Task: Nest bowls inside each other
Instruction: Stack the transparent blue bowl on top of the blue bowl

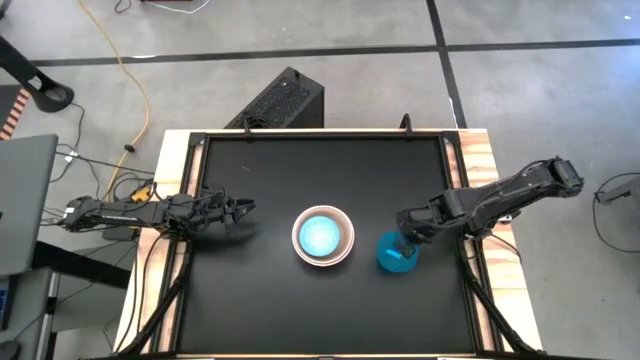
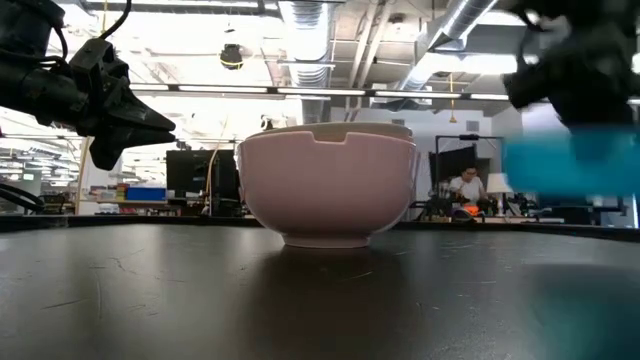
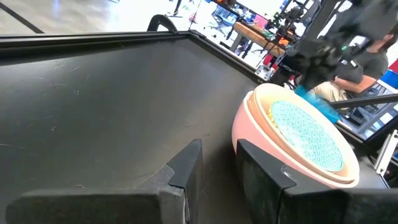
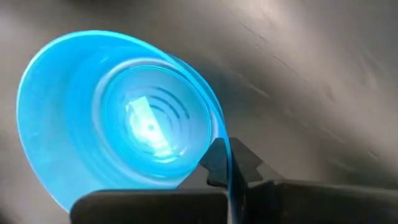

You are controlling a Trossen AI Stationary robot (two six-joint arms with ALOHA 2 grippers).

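A big round pink plastic bowl [image 1: 323,237] in the middle of the black counter [image 1: 270,180] holds a light blue bowl [image 1: 320,235]. Beside it, the right end effector [image 1: 404,243] pinches the rim of a small bright blue plastic bowl [image 1: 396,253]; only the right wrist view shows this bowl is empty. The left end effector [image 1: 243,208] waits slightly open, holding nothing.

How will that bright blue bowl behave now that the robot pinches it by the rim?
The blue bowl looks thin and plastic, so probably light. The right gripper is shut on one edge only, so it may tilt or swing. Its smooth rim could slip. It seems small enough to drop into the stack.
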